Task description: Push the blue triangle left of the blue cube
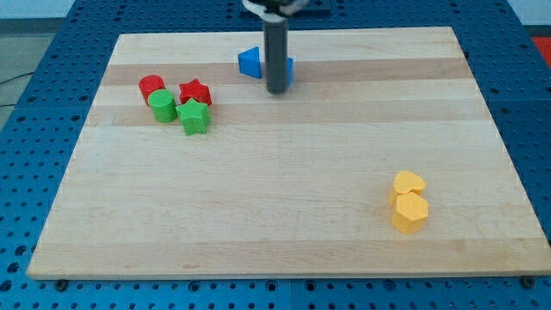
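The blue triangle [250, 62] lies near the board's top edge, left of the rod. A second blue block, the blue cube [288, 69], shows only as a sliver at the rod's right side; the rod hides most of it. My tip [276, 89] rests on the board just below and between the two blue blocks, touching or nearly touching them.
A red cylinder [151, 86], a red star [195, 91], a green cylinder [162, 107] and a green star [195, 117] cluster at the view's left. Two yellow blocks [409, 183] [410, 212] sit at the lower right. The wooden board [275, 224] lies on a blue perforated table.
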